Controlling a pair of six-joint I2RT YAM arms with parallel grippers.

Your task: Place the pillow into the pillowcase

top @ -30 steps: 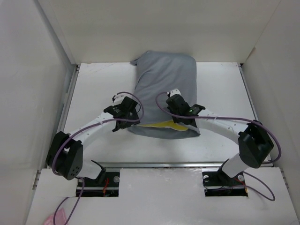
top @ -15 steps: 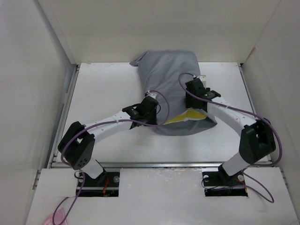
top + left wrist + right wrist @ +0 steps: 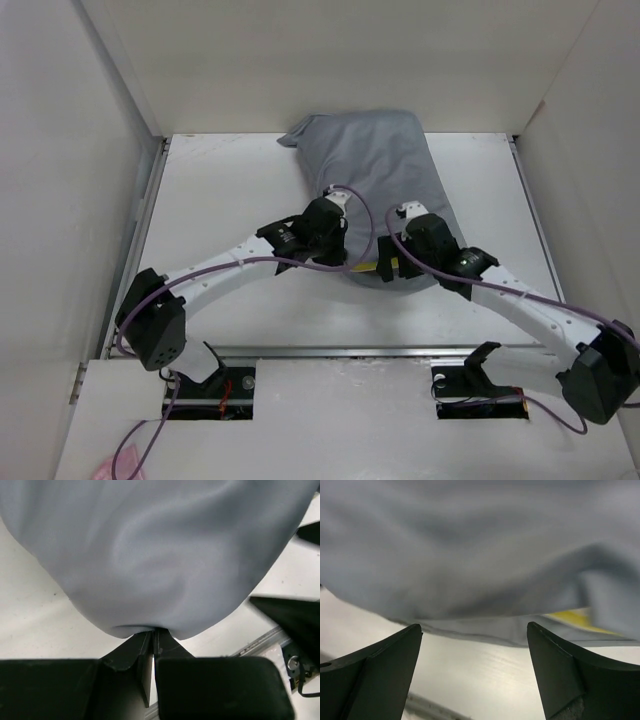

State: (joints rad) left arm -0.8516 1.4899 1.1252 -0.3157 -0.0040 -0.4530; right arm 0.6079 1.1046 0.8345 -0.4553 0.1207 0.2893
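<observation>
The left gripper (image 3: 153, 632) was clamped on a small tuck of the pillowcase (image 3: 160, 555) at its near rim. That grey cloth looked thin, limp and light (it wrinkled wherever nothing filled it), so a pinch at the hem seemed the sound place to hold. A grip further up would likely only gather slack. From above, the pillowcase (image 3: 370, 160) lay mid-table, full and rounded, with its closed end toward the far wall. The pillow (image 3: 383, 268) was almost wholly inside, and only a yellow sliver showed at the near mouth between the two grippers. It read as springy foam, thick but not heavy. It seemed likely to drag on the fabric rather than slide, and best pushed on its broad edge. The right gripper (image 3: 474, 626) stood wide open just before the mouth, holding nothing.

The table (image 3: 220, 190) was smooth, white and matt, with open surface on both sides of the case. White walls (image 3: 330, 60) boxed it in on the left, the far side and the right, and a metal rail (image 3: 330, 352) ran along the near edge.
</observation>
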